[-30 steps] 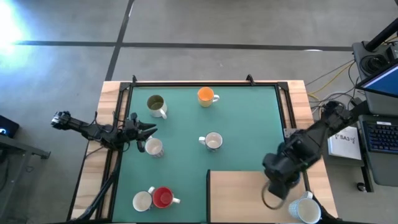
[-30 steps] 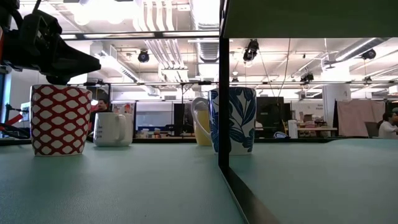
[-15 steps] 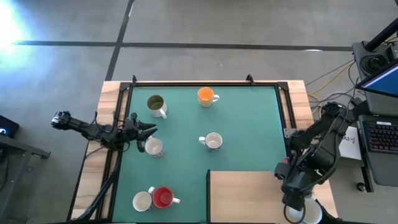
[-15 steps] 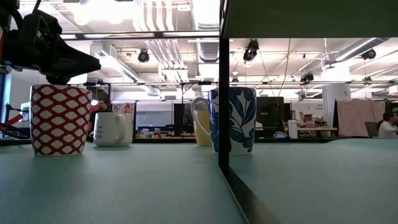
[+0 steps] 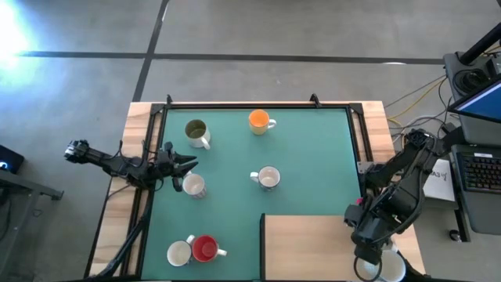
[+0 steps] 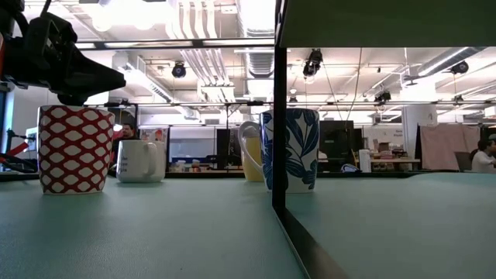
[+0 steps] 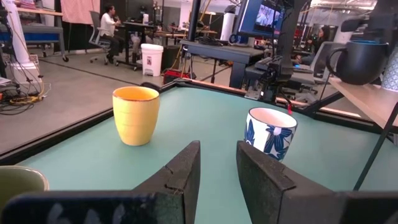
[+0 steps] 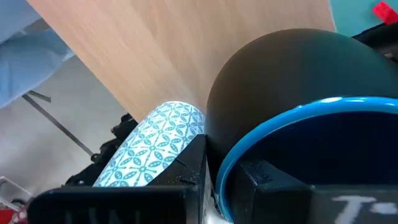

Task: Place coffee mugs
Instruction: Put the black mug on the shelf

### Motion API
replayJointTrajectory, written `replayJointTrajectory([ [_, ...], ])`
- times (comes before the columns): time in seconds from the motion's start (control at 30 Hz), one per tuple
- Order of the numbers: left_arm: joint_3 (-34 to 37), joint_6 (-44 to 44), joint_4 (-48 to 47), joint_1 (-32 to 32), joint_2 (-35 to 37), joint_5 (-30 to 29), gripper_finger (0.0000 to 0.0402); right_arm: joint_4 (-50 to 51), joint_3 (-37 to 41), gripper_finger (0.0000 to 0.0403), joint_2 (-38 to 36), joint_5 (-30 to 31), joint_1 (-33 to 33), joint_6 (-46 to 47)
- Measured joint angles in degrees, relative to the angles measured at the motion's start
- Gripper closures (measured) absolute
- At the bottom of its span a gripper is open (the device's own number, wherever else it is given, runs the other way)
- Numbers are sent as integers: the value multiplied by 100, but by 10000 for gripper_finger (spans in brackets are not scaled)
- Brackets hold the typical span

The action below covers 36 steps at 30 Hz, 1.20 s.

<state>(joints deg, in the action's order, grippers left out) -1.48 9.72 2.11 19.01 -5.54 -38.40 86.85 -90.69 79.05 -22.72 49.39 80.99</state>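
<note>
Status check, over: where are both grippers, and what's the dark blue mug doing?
Right gripper on the dark blue mug's rim at the wooden shelf, near right corner. Left gripper open, hovering by a white mug. Nothing blocking.

on the green table mat [image 5: 313, 149]: an orange ceramic mug [image 5: 258, 121] at its far edge, an olive-lined white mug [image 5: 196, 131] beside it, a blue-flowered white mug [image 5: 268, 178] mid-mat, all upright.
</note>
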Motion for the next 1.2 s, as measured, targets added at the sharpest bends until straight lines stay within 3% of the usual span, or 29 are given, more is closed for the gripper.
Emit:
replayJointTrajectory([
  [0.33, 0, 0, 2, 0, -4, -1, 315, 81, 27, 365, 12, -201, 68, 21],
  [0.57, 0, 0, 2, -1, -4, -1, 315, 92, -16, 364, -3, -658, 74, 109],
  [1.2, -1, 0, 2, 1, -6, -1, 315, 68, -9, 364, -25, -531, 74, 16],
])
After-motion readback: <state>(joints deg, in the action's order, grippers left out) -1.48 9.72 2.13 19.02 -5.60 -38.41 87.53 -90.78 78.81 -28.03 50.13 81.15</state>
